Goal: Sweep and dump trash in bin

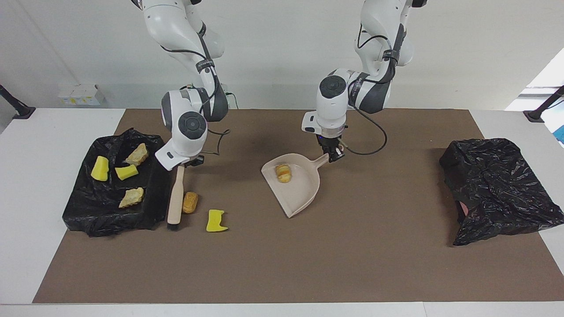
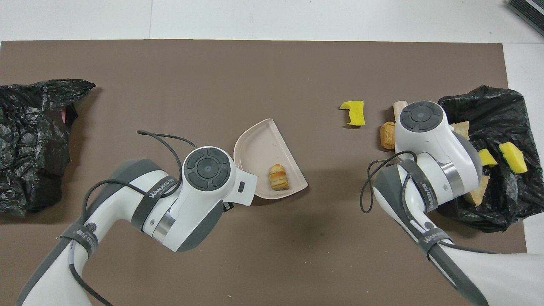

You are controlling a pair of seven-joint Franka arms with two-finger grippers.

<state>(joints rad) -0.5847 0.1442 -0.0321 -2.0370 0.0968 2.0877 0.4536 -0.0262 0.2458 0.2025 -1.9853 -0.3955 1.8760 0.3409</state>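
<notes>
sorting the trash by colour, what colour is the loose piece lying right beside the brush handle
Golden brown bread-like piece, clearest in the facing view.

We read one marking only: "WANJEED", printed in white on the dark grey straps binding the cables to both arms. It is clearest on the left arm's strap [image 2: 159,193] and on the right arm's strap [image 2: 431,236]. Smaller lettering beneath it is illegible.

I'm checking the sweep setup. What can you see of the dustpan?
The dustpan is beige, plastic-looking, with a wide shallow scoop and a short handle. It sits flat on the brown mat mid-table, mouth pointing sideways, toward the right arm's side. The left gripper is shut on its handle. One golden-brown pastry piece lies inside, near the back wall.
</notes>
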